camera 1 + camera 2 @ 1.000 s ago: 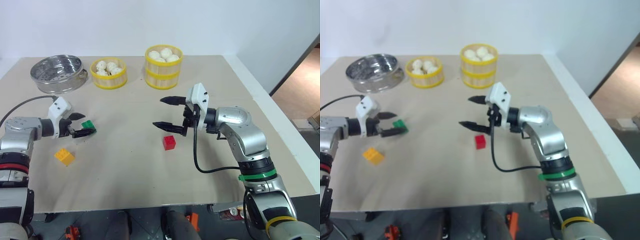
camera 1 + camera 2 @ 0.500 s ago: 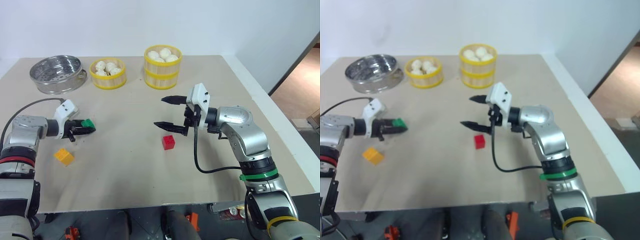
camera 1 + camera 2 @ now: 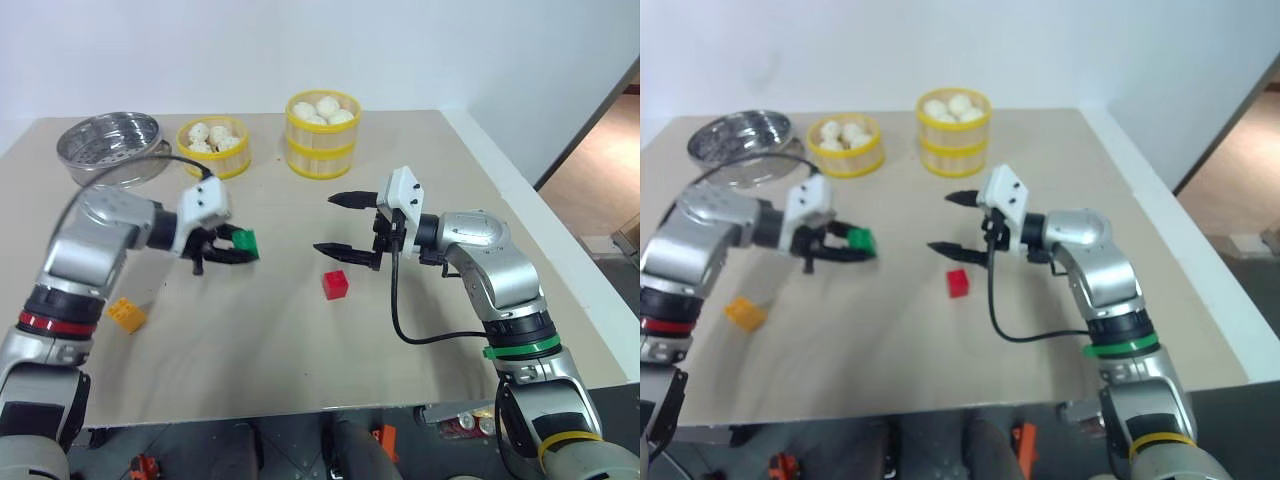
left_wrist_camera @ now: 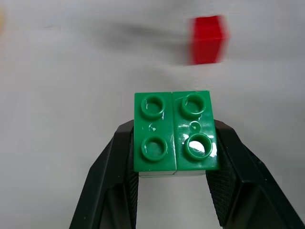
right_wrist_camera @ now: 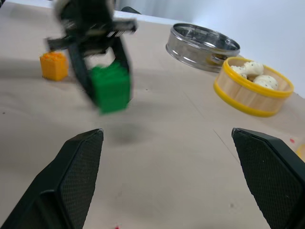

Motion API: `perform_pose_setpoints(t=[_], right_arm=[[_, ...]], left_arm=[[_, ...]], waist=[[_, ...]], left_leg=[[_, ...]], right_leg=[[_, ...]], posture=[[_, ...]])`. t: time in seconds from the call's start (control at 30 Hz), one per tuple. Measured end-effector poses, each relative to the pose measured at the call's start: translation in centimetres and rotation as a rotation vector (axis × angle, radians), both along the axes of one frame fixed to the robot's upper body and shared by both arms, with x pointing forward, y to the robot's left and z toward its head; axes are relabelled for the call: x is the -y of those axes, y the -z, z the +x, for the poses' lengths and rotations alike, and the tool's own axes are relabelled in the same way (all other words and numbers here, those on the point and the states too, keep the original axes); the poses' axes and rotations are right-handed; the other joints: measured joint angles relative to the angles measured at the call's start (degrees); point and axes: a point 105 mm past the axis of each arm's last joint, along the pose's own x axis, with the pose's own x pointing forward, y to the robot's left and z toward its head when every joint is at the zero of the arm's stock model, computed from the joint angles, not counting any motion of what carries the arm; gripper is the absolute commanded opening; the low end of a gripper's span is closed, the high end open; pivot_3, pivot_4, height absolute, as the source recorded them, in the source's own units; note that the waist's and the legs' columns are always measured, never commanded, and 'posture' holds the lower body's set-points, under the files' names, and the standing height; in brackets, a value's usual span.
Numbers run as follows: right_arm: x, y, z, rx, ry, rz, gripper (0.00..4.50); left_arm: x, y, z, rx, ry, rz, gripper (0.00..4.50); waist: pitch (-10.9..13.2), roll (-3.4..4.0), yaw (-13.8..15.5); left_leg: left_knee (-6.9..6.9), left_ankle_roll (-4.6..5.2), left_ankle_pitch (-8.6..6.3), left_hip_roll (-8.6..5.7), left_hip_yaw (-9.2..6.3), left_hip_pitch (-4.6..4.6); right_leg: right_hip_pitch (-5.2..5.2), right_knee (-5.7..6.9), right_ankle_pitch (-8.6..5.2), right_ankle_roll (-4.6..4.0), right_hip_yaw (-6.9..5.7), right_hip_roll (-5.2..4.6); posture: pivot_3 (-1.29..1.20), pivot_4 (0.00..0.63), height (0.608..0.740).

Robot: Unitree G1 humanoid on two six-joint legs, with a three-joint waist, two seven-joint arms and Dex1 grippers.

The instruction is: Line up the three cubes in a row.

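Your left pincer [image 3: 236, 246] is clamped on the green cube [image 3: 244, 241], holding it clear above the surface [image 3: 300, 350], left of the red cube [image 3: 336, 285]. Your right pincer [image 3: 340, 224] stands wide and empty, just above and behind the red cube. The orange cube [image 3: 126, 314] lies well apart, near the surface's left front.

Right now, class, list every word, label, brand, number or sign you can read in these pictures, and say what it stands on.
None can be read.
Green cube: studs only, no lettering legible.
Red cube and yellow-orange cube: no marks.
Steamer baskets, metal steamer: no labels.
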Motion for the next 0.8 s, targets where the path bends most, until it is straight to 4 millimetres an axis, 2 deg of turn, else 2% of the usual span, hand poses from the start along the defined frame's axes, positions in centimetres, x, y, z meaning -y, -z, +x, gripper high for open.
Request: perform_pose_setpoints(t=[0.1, 0.3, 0.57, 0.7, 0.8], right_arm=[[0.0, 0.1, 0.0, -0.003, 0.0, 0.0, 4.5], [0.6, 1.5, -1.2, -0.086, -0.048, -0.011, 4.5], [1.3, 2.0, -1.4, -0.103, -0.048, -0.038, 4.5], [1.7, 2.2, -1.5, -0.108, -0.042, -0.048, 4.5], [1.7, 2.2, -1.4, -0.108, -0.04, -0.047, 4.5]], left_arm=[[1.5, 1.6, -0.7, -0.029, 0.015, 0.011, 1.34], [3.7, 2.0, -1.9, -0.016, -0.029, -0.01, 1.34], [3.6, 3.2, -1.9, -0.053, -0.07, 0.0, 1.34], [2.7, 4.7, -1.5, -0.096, -0.118, 0.018, 1.34], [2.5, 5.0, -1.3, -0.09, -0.121, 0.023, 1.34]], waist=[[0.0, 0.0, 0.0], [0.0, 0.0, -0.1], [0.0, 0.0, -0.2], [0.0, 0.0, -0.2], [0.0, 0.0, -0.2]], left_leg=[[0.04, 0.0, 0.0, 0.02, -0.05, -0.03], [0.07, 0.0, 0.0, -0.01, -0.04, -0.01], [0.07, 0.03, 0.02, -0.03, -0.08, 0.02], [0.07, 0.03, 0.02, -0.03, -0.07, 0.01], [0.07, 0.03, 0.02, -0.03, -0.07, 0.01]], right_leg=[[-0.01, 0.03, 0.02, -0.02, 0.05, 0.1], [0.04, 0.01, 0.01, 0.02, 0.18, 0.1], [0.06, 0.02, 0.06, 0.03, 0.24, 0.15], [0.04, 0.01, 0.05, 0.03, 0.24, 0.15], [0.05, 0.01, 0.05, 0.03, 0.25, 0.14]], posture=[[0.0, 0.15, 0.74], [0.0, 0.15, 0.74], [0.0, 0.15, 0.74], [0.0, 0.15, 0.74], [0.0, 0.15, 0.74]])
